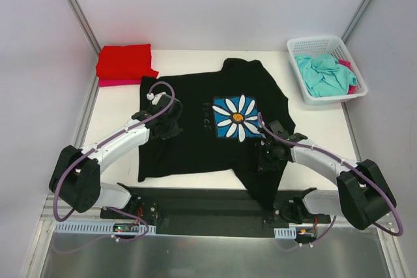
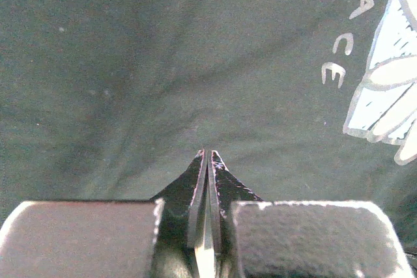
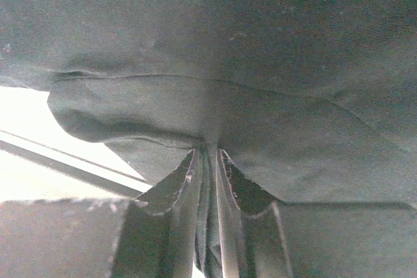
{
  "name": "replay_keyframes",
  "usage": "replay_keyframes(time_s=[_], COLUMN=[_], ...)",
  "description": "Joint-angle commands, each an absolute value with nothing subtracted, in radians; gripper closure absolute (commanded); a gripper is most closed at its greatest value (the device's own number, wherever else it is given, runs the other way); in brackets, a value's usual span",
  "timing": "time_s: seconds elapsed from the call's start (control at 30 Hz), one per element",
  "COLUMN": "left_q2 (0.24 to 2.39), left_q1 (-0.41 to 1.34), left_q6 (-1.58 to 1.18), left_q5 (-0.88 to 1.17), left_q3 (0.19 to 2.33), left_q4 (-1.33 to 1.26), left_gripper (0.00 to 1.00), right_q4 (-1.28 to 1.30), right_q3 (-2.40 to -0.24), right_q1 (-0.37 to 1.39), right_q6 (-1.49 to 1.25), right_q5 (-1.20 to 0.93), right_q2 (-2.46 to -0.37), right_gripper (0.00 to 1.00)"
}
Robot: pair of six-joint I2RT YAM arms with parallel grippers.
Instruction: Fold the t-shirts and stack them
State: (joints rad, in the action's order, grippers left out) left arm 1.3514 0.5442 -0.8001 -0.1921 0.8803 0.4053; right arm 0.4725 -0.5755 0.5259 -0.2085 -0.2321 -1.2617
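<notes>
The black t-shirt (image 1: 195,135) with a white daisy on a blue square (image 1: 236,117) lies spread across the middle of the table. My left gripper (image 1: 164,124) is over the shirt's left part; in the left wrist view it (image 2: 208,155) is shut, with no cloth between the fingers and the black cloth (image 2: 163,63) just beyond the tips. My right gripper (image 1: 267,155) is at the shirt's lower right; in the right wrist view it (image 3: 208,152) is part open around a fold of the black shirt (image 3: 260,122). A folded red t-shirt (image 1: 125,60) lies on a pink one (image 1: 115,83) at the back left.
A white mesh basket (image 1: 322,43) stands at the back right and holds a crumpled teal t-shirt (image 1: 323,73) and a bit of pink cloth (image 1: 345,65). The table's near edge and a black rail (image 1: 195,203) run below the shirt's hem.
</notes>
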Motion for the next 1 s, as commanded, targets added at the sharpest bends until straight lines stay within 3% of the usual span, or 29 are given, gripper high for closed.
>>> replay_keyframes(time_s=[0.0,0.53,0.7,0.97], left_q2=[1.335,1.336,1.333,1.336], left_q1=[0.554,0.554,0.554,0.555], left_q6=[-0.807,-0.805,-0.802,-0.805], left_q5=[-0.212,-0.213,-0.216,-0.212], left_q3=[0.911,0.908,0.907,0.914], left_q4=[0.417,0.417,0.417,0.419], left_gripper=[1.0,1.0,1.0,1.0], right_q4=[0.5,0.486,0.477,0.532], right_q3=[-0.62,-0.623,-0.617,-0.624], right_q1=[0.549,0.589,0.589,0.65], right_q6=[-0.222,-0.233,-0.23,-0.258], right_q5=[-0.232,-0.23,-0.23,-0.236], right_q2=[-1.266,-1.285,-1.299,-1.232], right_gripper=[0.8,0.83,0.99,0.99])
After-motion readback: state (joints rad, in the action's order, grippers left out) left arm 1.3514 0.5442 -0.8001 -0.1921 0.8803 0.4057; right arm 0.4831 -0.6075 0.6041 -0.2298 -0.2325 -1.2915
